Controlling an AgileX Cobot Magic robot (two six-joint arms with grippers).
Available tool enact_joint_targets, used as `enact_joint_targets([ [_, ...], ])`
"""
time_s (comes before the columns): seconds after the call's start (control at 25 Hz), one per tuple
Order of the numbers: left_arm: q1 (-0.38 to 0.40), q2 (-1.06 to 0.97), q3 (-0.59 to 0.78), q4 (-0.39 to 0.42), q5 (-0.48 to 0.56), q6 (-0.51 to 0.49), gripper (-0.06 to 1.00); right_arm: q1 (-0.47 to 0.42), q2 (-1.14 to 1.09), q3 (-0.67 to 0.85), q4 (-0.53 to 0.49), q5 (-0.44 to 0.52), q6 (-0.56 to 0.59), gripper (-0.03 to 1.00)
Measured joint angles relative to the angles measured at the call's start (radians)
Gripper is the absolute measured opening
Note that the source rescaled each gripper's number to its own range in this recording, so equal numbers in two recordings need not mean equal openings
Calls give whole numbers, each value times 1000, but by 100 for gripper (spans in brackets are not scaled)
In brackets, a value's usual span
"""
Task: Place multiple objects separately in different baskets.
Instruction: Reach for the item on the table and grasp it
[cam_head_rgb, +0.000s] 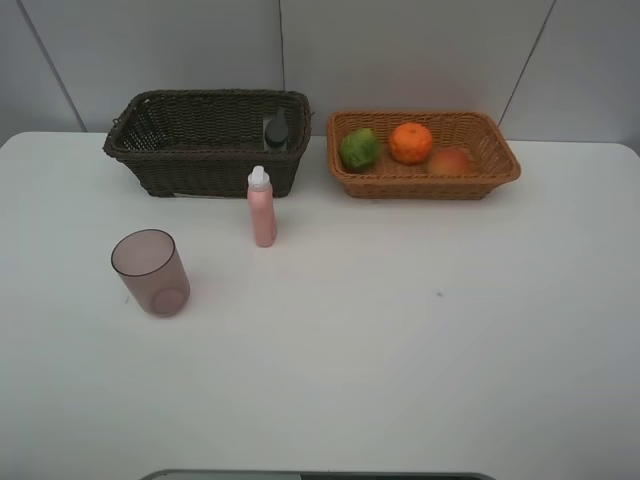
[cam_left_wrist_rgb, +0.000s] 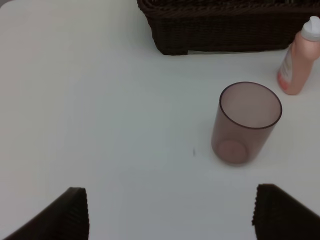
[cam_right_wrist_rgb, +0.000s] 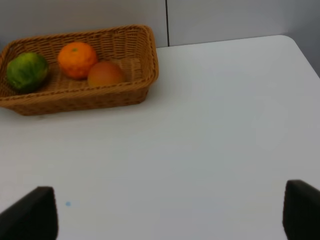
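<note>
Presently, mauve cup (cam_left_wrist_rgb: 245, 125) stood upright on the worktop; both sets of jaws were released.
Judged light, stiff, slippery; best taken across its wall.

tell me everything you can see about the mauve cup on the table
The mauve cup is a translucent, plastic-looking tumbler with smooth walls that narrow slightly toward a round base. It stands upright, mouth up, and looks empty. It sits on the white table, toward the left front, apart from the pink bottle and in front of the dark basket, touching neither. Only the table touches it; the open left gripper is clear of it.
</note>
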Motion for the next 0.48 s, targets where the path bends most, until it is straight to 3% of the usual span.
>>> enact_joint_targets([
  [0.48,0,0,0,3,0,0,85,0,0,0,0,0,0,100],
])
